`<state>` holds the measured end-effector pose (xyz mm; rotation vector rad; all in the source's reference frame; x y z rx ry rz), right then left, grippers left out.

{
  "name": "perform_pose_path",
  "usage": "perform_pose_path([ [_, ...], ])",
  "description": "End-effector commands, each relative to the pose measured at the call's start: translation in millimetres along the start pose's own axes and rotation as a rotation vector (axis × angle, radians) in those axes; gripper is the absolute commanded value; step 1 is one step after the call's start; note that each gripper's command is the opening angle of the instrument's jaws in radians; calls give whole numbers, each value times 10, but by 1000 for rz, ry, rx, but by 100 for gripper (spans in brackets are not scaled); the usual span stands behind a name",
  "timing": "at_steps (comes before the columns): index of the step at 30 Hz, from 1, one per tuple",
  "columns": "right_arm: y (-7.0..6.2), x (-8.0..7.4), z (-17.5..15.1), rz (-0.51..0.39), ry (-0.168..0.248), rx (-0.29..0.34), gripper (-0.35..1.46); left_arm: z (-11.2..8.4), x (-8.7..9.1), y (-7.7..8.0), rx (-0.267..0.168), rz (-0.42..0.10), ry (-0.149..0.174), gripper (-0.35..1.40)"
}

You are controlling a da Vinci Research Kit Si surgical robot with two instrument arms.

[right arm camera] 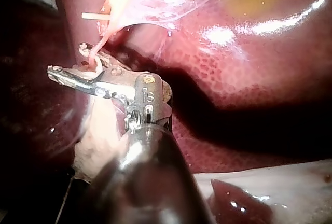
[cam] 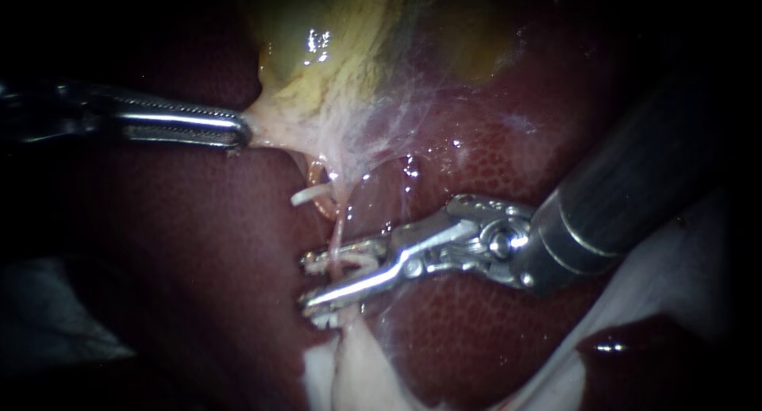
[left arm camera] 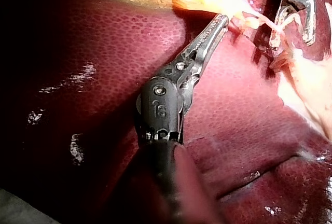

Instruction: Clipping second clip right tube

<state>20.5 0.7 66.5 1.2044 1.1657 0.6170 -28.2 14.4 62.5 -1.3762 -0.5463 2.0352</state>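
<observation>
a: item 1, left instrument (cam: 238, 132)?
b: shaft in from the left. jaws closed on pale tissue at the gallbladder (cam: 333, 54) neck. purpose, as i read it: draws it sideways so the strands below stand taut & clear of the liver (cam: 182, 268).
a: item 2, right instrument (cam: 317, 282)?
b: in from the right. jaws apart, narrow gap, straddling the thin pink tube (cam: 336, 240). a pale clip seems loaded betw. them, not yet pressed home. right wrist cam agrees: tube runs crosswise thru the gap.
a: item 3, tube, location?
b: hangs from the stretched tissue down betw. the right jaws, liver behind. can't confirm it's the "right tube".
a: other clips?
b: white bit (cam: 305, 195) just above the jaws, beside the tube. prob. a clip, too small to be sure.
a: status?
b: judgement only: jaws sit square across, closing comes next. risk = catching extra tissue.
</observation>
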Motion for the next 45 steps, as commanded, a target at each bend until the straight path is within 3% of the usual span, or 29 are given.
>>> perform_pose_path([
  [1, 1, -1, 1, -1, 3, 1, 49, 0, 0, 0, 0, 0, 0, -35],
  [12, 3, -7, 3, -5, 6, 7, 38, 1, 0, 0, 0, 0, 0, -35],
  [27, -2, -9, -5, 1, 3, 12, -35, 1, 0, 0, 1, 0, 0, -35],
  [45, -3, -13, -9, -24, 0, 15, -35, 3, 0, 0, 1, 0, 0, -35],
])
